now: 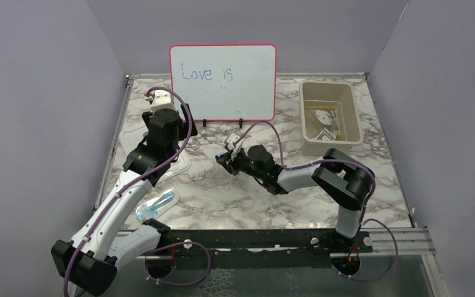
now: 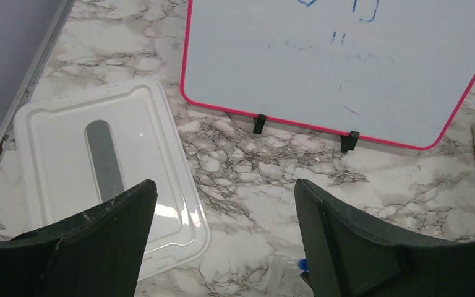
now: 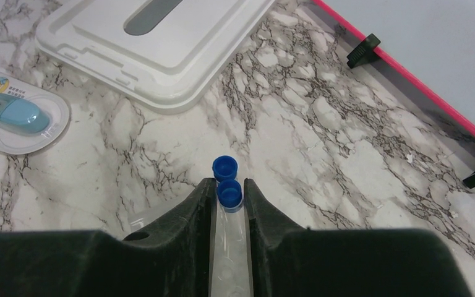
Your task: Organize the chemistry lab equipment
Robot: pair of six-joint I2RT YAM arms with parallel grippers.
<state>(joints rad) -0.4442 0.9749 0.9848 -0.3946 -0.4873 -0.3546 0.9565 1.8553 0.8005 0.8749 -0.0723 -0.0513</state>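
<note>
Blue-capped tube (image 1: 218, 159) lies mid-counter at the tip of the right gripper (image 1: 226, 154), in front of the one whiteboard (image 1: 222, 80); caps are too small to count in the top view. One clear packet (image 1: 158, 204) with a light-blue item sits front left, beside the left arm. One beige bin (image 1: 331, 117) stands back right, its contents too small to tell apart. One white lid (image 1: 182, 166) lies flat under the left arm.

Left wrist view: the left gripper (image 2: 224, 189) has its jaws spread wide with nothing between them, over the bare counter (image 2: 241, 173) between lid and whiteboard. One blue speck shows at the bottom edge, just beside one finger.

Right wrist view: two blue caps. One tops the clear tube lying between the right jaws, which straddle it, still part open. The second blue cap (image 3: 224, 166) sits just ahead of the fingertips, against the first. The packet lies far left, well apart from the jaws.
</note>
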